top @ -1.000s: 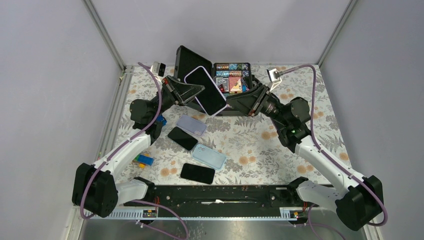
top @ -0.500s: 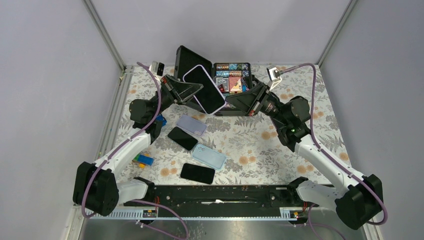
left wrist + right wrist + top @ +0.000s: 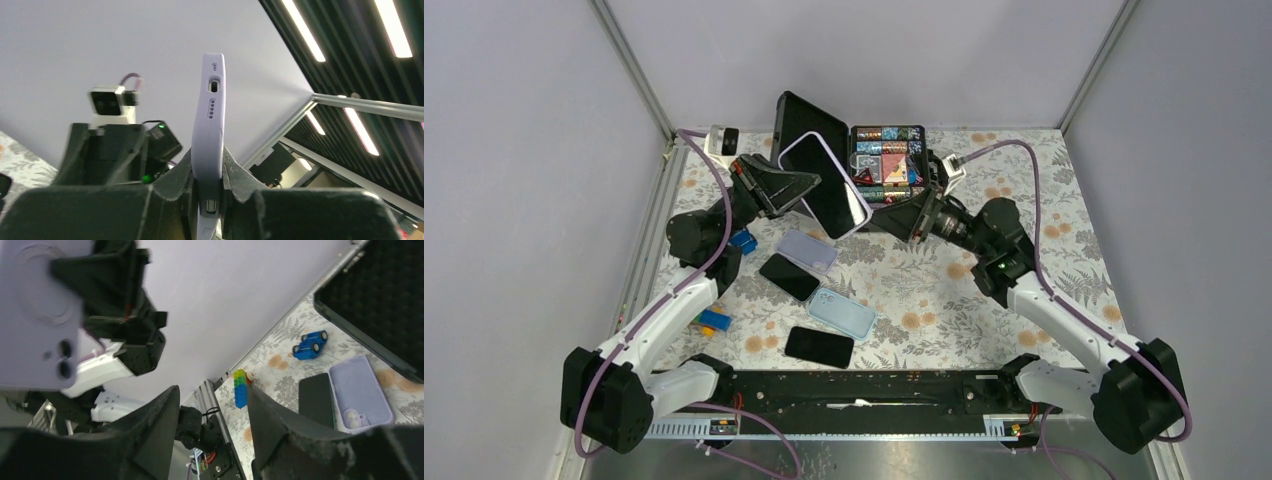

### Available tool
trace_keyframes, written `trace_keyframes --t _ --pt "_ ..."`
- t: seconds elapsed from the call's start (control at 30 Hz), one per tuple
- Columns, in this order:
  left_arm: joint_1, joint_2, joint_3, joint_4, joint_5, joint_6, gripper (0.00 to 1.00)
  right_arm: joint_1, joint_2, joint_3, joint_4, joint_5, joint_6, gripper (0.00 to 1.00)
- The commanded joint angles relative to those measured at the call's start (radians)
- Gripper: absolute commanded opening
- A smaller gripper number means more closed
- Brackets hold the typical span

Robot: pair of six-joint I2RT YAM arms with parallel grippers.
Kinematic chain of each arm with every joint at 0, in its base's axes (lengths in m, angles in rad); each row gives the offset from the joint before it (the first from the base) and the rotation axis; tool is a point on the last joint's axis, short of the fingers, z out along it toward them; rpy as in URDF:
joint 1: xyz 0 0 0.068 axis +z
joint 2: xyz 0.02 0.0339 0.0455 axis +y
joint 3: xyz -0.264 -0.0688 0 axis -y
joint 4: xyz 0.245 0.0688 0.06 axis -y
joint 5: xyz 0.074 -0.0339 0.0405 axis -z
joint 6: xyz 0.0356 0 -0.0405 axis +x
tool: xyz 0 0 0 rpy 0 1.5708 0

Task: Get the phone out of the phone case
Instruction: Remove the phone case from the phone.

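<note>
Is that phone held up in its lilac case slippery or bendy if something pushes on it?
Probably stiff: the phone stands straight though the left hand pinches only one edge. The matte case looks grippy rather than slick. Held that way, it might pivot if pushed at a far corner.

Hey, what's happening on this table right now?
The left pincer is clamped on a phone in a lilac case, holding it up above the table. The right pincer is open beside it, gripping nothing. The phone is not yet out of its case.
</note>
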Motion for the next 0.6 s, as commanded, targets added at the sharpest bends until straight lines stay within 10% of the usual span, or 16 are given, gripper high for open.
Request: trace_keyframes --t 0.0,0.23,0.57 --pt "0.002 -0.057 0.023 -0.102 -0.066 0.142 0.0 0.006 -0.116 -0.034 0.242 -0.079 -0.033 0.66" --pt "0.001 -0.059 0.023 -0.133 -0.068 0.167 0.0 0.01 -0.15 -0.046 0.419 -0.202 -0.019 0.82" --pt "0.001 -0.052 0.026 -0.124 -0.065 0.156 0.0 0.021 -0.089 0.07 0.286 -0.158 -0.031 0.71"
